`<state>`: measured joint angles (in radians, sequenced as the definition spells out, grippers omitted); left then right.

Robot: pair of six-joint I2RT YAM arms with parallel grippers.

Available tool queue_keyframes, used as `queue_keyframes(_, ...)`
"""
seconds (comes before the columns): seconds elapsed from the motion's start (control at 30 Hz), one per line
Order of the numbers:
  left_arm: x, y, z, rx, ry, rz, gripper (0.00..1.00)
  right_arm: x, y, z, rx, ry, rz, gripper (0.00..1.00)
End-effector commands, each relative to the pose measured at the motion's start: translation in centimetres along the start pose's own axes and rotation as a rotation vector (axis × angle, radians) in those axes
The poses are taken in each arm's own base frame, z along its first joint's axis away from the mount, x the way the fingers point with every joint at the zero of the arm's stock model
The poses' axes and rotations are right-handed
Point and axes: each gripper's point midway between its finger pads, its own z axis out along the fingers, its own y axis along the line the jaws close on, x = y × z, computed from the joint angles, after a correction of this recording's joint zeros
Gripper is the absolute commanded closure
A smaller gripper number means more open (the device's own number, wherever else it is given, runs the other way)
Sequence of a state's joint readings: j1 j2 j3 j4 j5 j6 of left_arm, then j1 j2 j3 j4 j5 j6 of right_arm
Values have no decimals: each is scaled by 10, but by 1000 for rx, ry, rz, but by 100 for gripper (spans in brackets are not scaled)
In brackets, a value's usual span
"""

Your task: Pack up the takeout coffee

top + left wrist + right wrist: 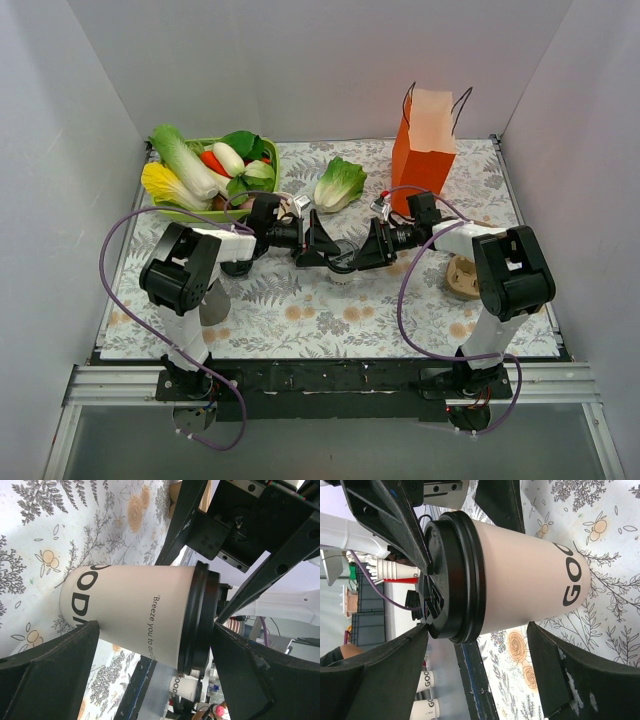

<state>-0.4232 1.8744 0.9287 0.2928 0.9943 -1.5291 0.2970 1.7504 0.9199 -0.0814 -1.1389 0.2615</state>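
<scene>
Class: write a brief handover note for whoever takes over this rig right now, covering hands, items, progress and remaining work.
Left hand: open, flanking the takeout coffee.
Right hand: open, at the same cup from the opposite side.
Coffee: upright on the table, black lid on.
Orange bag: upright, far right.
Done: lid fitted.
Left: grip cup, place it in the bag.
</scene>
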Motion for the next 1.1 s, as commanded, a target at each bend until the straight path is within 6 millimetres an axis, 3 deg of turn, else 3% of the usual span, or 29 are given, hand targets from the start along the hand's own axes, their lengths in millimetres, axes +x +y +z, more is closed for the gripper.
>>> queue_keyframes(0.0, 6, 47, -2, -183, -29, -191, 9, 1, -22, 2, 94, -1, 15, 15)
queue_keyframes(0.2, 9, 49, -4, -183, -25, -208, 9, 3, -34, 0, 166, -2, 36, 16)
queue_keyframes(0.37, 4, 38, -2, -149, -13, -165, 8, 2, -44, -2, 220, -5, 70, 18)
queue_keyframes(0.7, -15, -24, -13, -5, -30, 51, 3, -10, -31, -2, 166, -14, 55, 18)
queue_keyframes(0.97, -31, -40, -18, -40, -60, 194, 2, -12, -28, -2, 157, -14, 51, 18)
queue_keyframes(1.07, -46, -41, -20, -90, -108, 275, 3, -12, -28, -2, 157, -12, 54, 18)
